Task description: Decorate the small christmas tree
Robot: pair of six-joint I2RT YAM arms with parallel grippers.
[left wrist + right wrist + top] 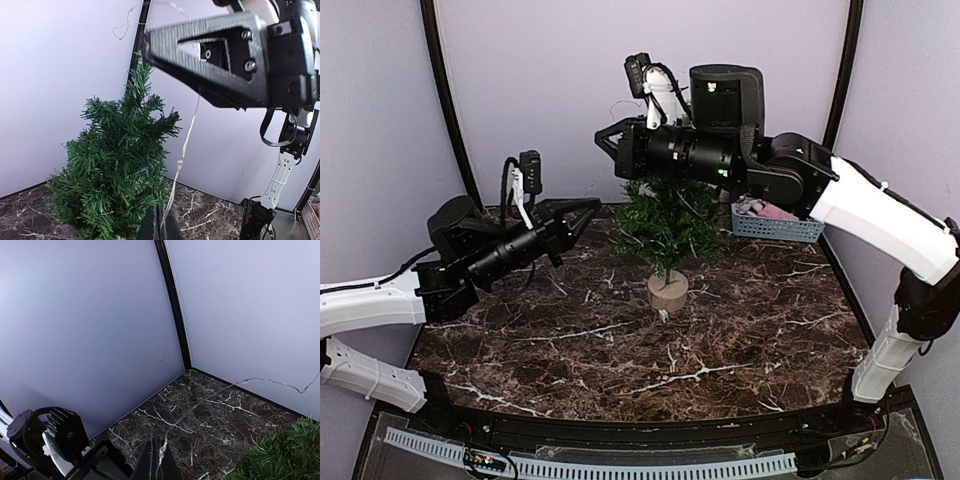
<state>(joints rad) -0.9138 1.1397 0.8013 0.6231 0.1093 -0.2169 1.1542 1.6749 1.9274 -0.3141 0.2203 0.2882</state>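
Left fingers (152,226) pinch wire (185,144) beside small christmas tree (114,172)

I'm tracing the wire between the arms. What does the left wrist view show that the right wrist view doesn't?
Only the left wrist view: the small christmas tree from its tip down, the right tool above it, and the thin wire rising toward that tool. Only the right wrist view: part of the left arm, with just an edge of the tree. Both: the wire, pinched in the left tool in one and the right tool in the other, and the marble table.
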